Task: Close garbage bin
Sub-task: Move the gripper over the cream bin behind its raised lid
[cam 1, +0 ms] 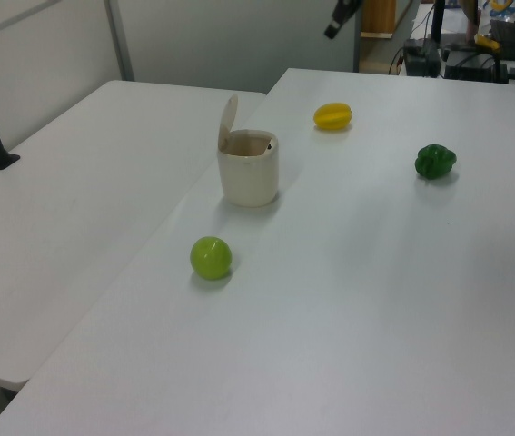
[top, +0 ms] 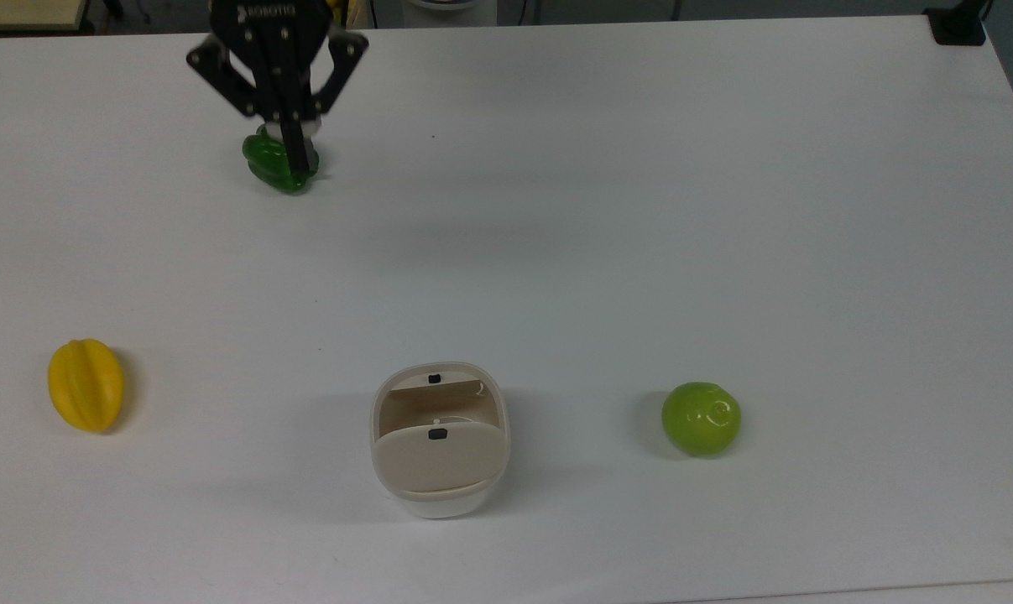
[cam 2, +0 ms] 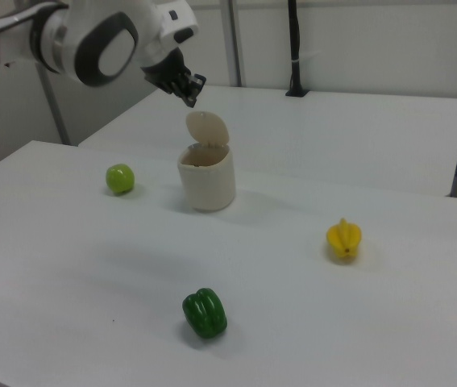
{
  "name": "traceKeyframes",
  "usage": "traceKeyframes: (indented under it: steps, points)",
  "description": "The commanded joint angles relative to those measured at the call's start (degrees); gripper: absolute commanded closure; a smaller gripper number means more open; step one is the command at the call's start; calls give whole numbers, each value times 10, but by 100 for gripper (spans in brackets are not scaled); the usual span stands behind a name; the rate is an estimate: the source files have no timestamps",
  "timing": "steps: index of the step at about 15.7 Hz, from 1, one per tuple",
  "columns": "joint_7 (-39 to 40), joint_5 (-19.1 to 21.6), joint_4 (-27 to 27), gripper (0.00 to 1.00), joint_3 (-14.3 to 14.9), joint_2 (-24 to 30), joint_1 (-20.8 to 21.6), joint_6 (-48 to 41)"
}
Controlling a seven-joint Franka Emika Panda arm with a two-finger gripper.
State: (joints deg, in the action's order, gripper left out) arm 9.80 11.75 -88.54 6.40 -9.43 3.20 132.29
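From my station I see the end effector [top: 299, 159] high above the bench [top: 640, 210], its black fingers pressed together into one narrow tip and grasping nothing. In the top view it overlaps the green pepper [top: 273, 168] near the top view's upper left, but the right view puts the end effector [cam 2: 192, 94] in the air, up beside the raised lid [cam 2: 205, 127] and clear of it, with the white arm [cam 2: 103, 36] reaching in from the right view's upper left. In the left view I catch just the dark tip [cam 1: 339, 20] at the upper edge, above the far end of the bench.

The garbage bin [top: 439, 440] stands upright on the bench toward the lower middle of the top view. Its beige lid is swung up on its hinge, so the bin is open and I can look into the cream interior; a small black button [top: 437, 434] sits on the lid. In the left view the lid [cam 1: 228, 121] stands almost upright on the left view's left side of the rim.

A light green round fruit [top: 701, 419] lies to the top view's right of the bin, well apart. A yellow ridged fruit [top: 86, 384] lies far to the top view's left. In the right view the green pepper [cam 2: 205, 313] rests nearest the camera, well apart from the bin [cam 2: 207, 177].
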Motion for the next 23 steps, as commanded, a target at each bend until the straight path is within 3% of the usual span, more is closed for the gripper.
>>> traceKeyframes:
  steps: [1, 6, 13, 17, 23]
  points:
    - [18, 34, 41, 100, -1, -50, 3, 67]
    - [26, 31, 114, 100, -3, -105, 22, 89]
    - [24, 27, 117, 100, -2, -176, 65, 264]
    - [26, 26, 120, 100, -2, -189, 71, 291]
    - [25, 25, 184, 100, -2, -247, 68, 307]
